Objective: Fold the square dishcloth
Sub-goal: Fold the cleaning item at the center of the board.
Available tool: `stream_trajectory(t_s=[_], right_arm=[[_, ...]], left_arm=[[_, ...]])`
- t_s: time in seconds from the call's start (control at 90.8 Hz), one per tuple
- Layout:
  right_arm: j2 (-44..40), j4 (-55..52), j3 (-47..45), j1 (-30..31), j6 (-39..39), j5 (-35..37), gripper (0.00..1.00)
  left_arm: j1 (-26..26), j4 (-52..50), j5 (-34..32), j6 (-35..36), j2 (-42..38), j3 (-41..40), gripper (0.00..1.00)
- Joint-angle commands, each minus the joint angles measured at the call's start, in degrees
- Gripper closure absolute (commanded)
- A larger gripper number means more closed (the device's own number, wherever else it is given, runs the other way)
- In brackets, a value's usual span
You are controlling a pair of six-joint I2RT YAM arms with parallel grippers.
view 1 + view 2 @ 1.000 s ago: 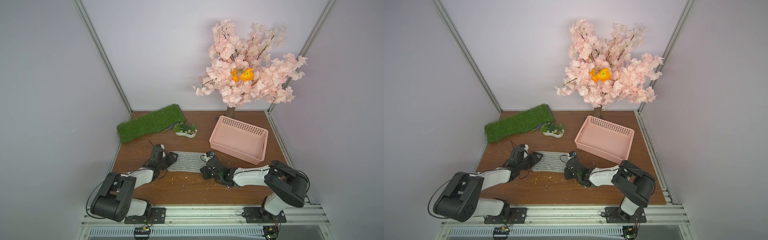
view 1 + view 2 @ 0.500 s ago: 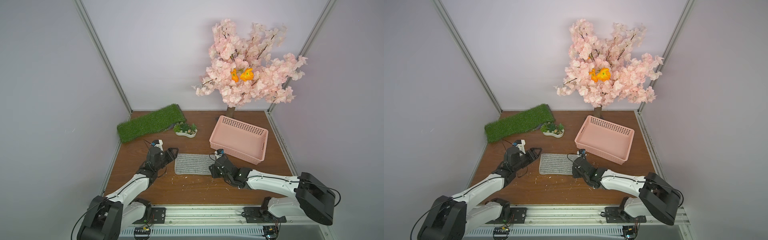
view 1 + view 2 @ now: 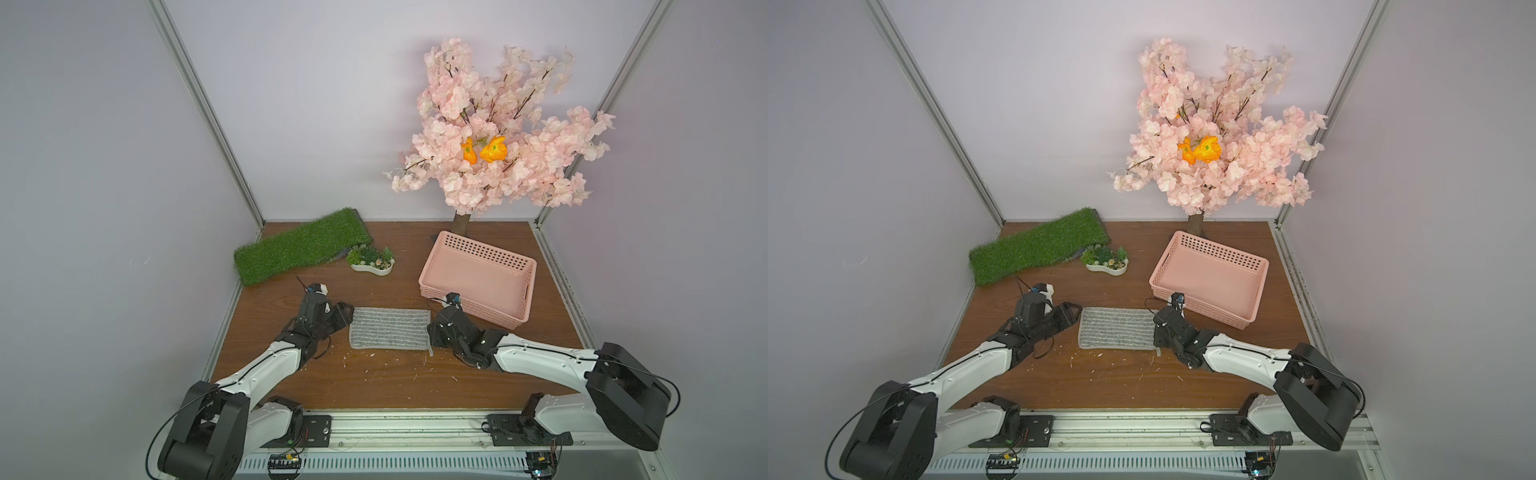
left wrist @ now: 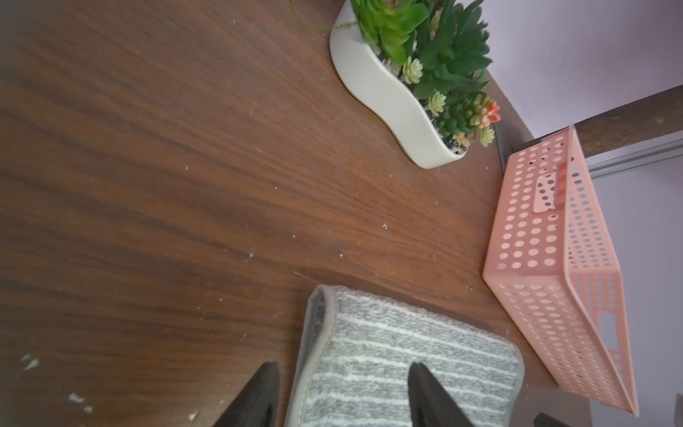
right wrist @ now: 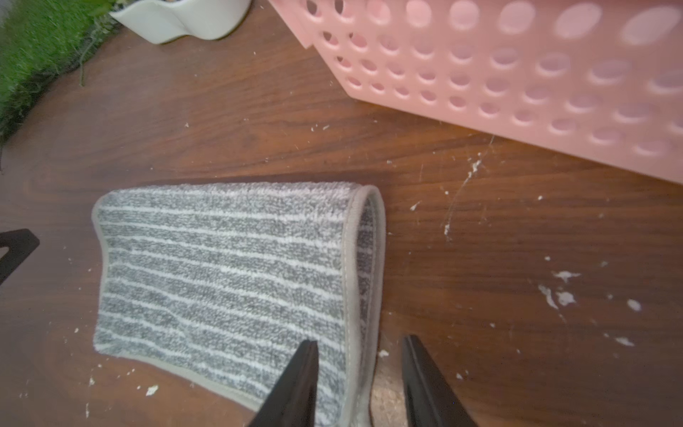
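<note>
Brown wood-grain laminate tabletop, enclosed by plain lilac walls. At the back right stands an artificial tree with papery pink blossom and two orange flowers. In front of it sits a rectangular pink plastic basket with perforated walls. At the back left lies an oblong mat of bristly green artificial grass.

The square dishcloth of looped grey terry with thin whitish stripes and a smooth grey hem lies flat at the table's centre front, doubled into a rectangle, between the two arms. The left gripper and right gripper, each with tapered black fingers, stand parted astride opposite hemmed ends, clasping nothing.

A wavy white glazed planter of plastic succulents sits beside the mat. White crumbs fleck the wood.
</note>
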Motion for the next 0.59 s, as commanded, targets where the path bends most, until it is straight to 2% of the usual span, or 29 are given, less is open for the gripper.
stream_trajectory(t_s=[0.0,0.275,0.583], right_arm=[[2.79,0.85,0.37,-0.58,1.00,-1.31,0.63],[9.23,0.94,2.51,-0.88,1.38,-4.45,0.67],[11.28,-2.59,3.84,-0.90,1.99,-3.39,0.73]], left_arm=[[-1.57,-3.46,-2.34,2.23,0.85,1.87,0.43],[-6.61,-9.46,-10.65,1.66,3.13,3.05,0.44],[-7.25,-9.60,-12.78,1.22,4.40,3.04,0.49]])
